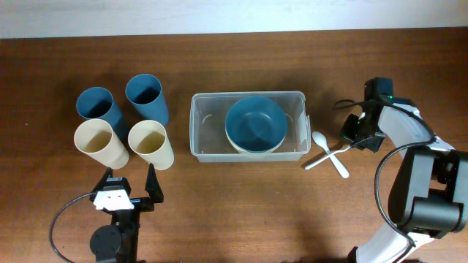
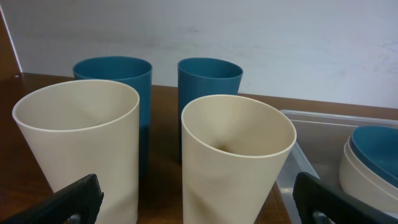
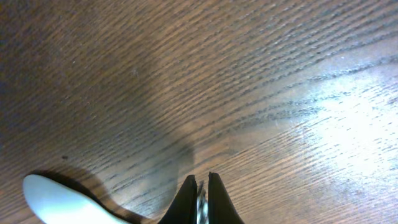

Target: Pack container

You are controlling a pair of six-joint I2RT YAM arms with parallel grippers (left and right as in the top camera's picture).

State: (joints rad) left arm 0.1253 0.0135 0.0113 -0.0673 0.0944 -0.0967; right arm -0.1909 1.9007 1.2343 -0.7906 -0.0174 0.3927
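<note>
The clear container (image 1: pixel 199 124) stands mid-table with a blue bowl (image 1: pixel 254 123) nested in a cream bowl inside it. Its near corner (image 2: pixel 311 134) shows at the right of the left wrist view. Two white spoons (image 1: pixel 329 155) lie crossed just to its right. My right gripper (image 1: pixel 356 144) is shut at the bowl end of one spoon. In the right wrist view a thin pale strip sits pinched between the closed gripper (image 3: pixel 201 183), and a spoon bowl (image 3: pixel 56 202) lies lower left. My left gripper (image 1: pixel 131 175) stands wide open just in front of the cream cups, holding nothing.
Two blue cups (image 1: pixel 99 106) (image 1: pixel 146 95) stand behind two cream cups (image 1: pixel 99 142) (image 1: pixel 151 142) left of the container. The left wrist view shows the same group close up, the nearer cream cup (image 2: pixel 239 155) between my fingers' line. A pale wall edges the table's far side.
</note>
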